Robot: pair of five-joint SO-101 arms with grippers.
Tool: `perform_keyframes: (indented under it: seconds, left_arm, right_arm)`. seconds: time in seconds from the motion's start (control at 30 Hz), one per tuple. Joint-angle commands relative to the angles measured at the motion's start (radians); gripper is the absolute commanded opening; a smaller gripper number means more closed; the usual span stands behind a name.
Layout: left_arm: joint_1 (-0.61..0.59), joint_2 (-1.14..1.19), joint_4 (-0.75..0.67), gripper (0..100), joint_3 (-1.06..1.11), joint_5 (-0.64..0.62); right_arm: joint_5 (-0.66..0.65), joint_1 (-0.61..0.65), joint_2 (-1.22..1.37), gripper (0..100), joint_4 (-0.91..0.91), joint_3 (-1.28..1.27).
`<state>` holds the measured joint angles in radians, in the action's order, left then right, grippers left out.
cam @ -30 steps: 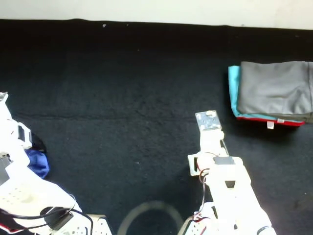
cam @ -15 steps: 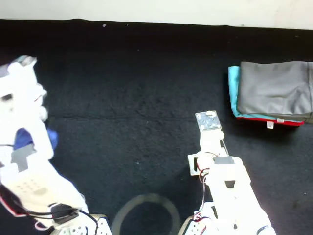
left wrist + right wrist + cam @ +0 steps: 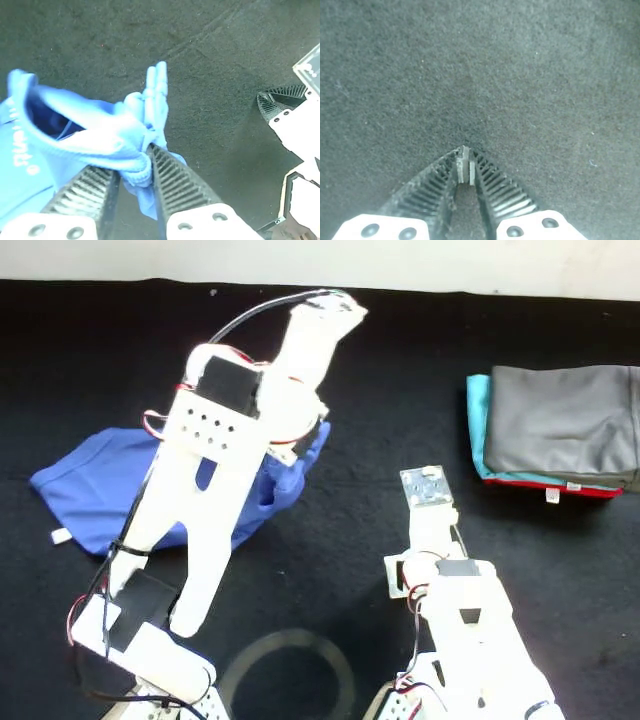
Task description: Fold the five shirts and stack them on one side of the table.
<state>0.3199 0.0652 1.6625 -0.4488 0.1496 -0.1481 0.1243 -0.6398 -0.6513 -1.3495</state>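
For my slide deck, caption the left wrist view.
Left gripper pinching a bunched blue shirt over the dark table.

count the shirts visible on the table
4: blue shirt, held by the left gripper, on the left side; grey shirt, teal shirt and red shirt stacked on the right side. Others may be hidden.

Big open bit of table [image 3: 400, 370] in the middle & at the back. Left arm [image 3: 215, 470] reaches over the left side, w/ the blue shirt [image 3: 90, 490] spread under it. Folded pile [image 3: 560, 425] blocks the far right. Right arm [image 3: 460, 610] sits at the front; open gap btwn it & the pile.
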Motion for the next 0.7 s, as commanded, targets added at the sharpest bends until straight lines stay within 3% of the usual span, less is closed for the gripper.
perform_keyframes:
  seconds: [0.0, 0.23, 0.43, 0.53, 0.67]
  left_arm:
    - [-0.007, 0.027, -0.006, 20, -0.022, -0.012]
    - [-0.163, -0.041, 0.044, 19, -0.142, -0.015]
    - [-0.547, -0.087, 0.066, 19, -0.064, -0.006]
    - [-0.756, -0.008, -0.040, 20, 0.081, 0.032]
    - [-0.941, 0.188, -0.244, 20, 0.194, 0.094]
  right_arm:
    - [0.006, -0.019, -0.001, 0.9, 0.018, -0.001]
    - [0.006, -0.019, -0.001, 0.9, 0.018, -0.001]
    - [0.006, -0.019, -0.001, 0.9, 0.018, -0.001]
    - [0.006, -0.019, -0.001, 0.9, 0.018, -0.001]
    - [0.006, -0.019, -0.001, 0.9, 0.018, -0.001]
